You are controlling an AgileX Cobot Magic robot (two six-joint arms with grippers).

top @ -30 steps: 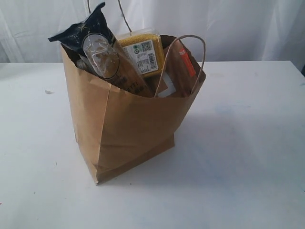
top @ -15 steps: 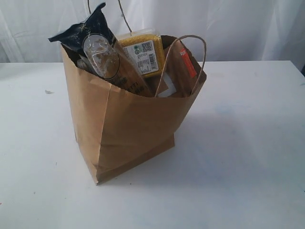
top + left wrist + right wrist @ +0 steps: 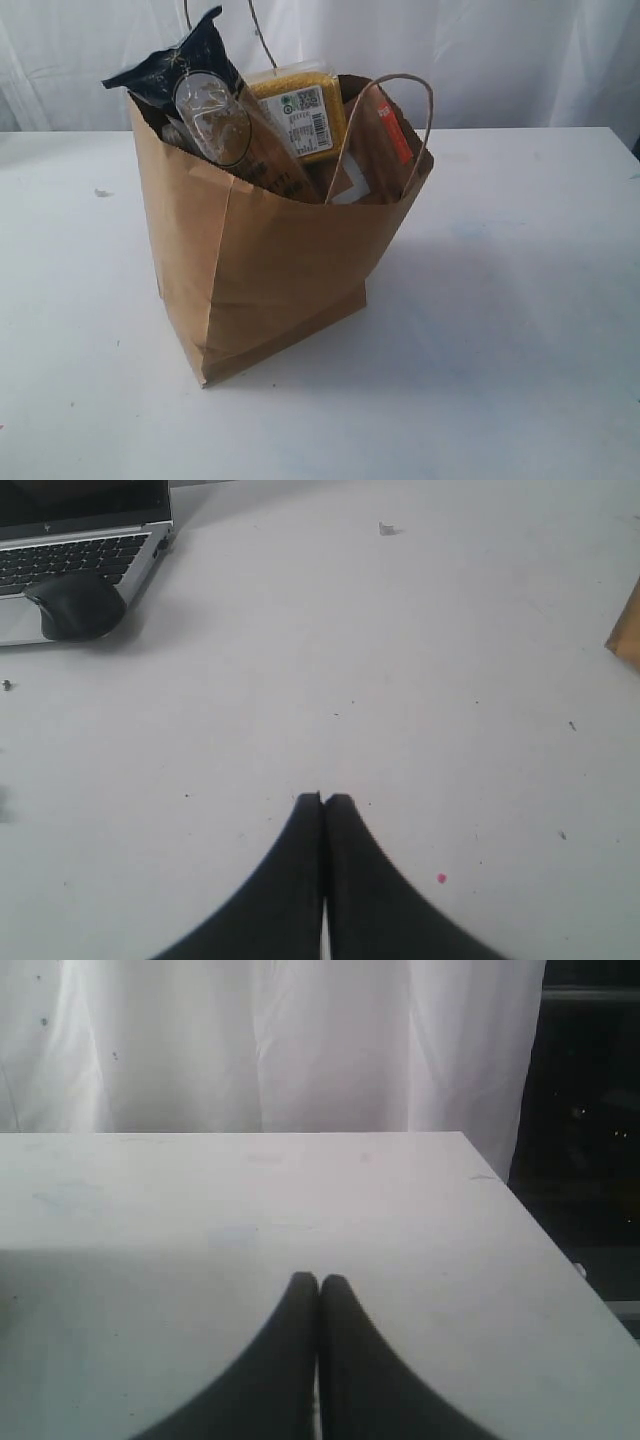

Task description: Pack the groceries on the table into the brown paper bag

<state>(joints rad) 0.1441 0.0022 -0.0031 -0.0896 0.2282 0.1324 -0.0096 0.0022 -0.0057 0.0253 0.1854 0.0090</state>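
The brown paper bag [image 3: 270,270] stands upright on the white table [image 3: 520,330] in the exterior view. Out of its top stick the long spaghetti pack [image 3: 215,110], the yellow-grain pack [image 3: 300,115] and the brown pouch with an orange label [image 3: 390,135]. One bag corner [image 3: 627,640] shows at the edge of the left wrist view. My left gripper [image 3: 323,798] is shut and empty over bare table. My right gripper [image 3: 319,1279] is also shut and empty above the table, away from the bag. Neither arm shows in the exterior view.
A laptop [image 3: 80,540] with a black mouse [image 3: 78,606] on it lies on the table in the left wrist view. A white curtain [image 3: 260,1040] hangs behind the table, whose edge [image 3: 540,1230] drops off in the right wrist view.
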